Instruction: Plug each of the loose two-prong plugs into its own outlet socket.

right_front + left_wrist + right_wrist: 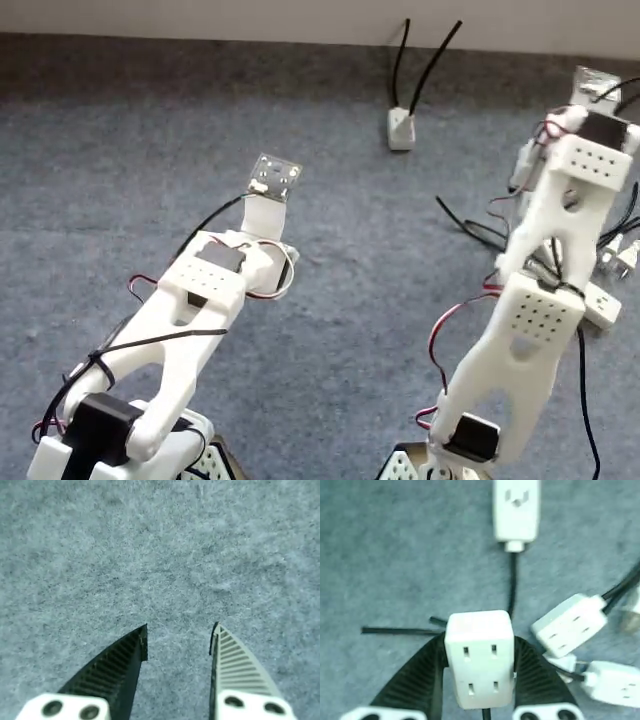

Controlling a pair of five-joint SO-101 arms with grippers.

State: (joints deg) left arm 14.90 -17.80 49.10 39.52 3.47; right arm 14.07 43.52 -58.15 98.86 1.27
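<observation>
Right gripper (480,645) clamps the outlet block (479,665), left gripper (178,640) gapes empty; next, probably carry that block away to open carpet.

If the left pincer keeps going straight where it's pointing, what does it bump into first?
Just the fuzzy grey carpet. The open left pincer aims down at it, with nothing in the way. How far off it is, I can't tell.
</observation>
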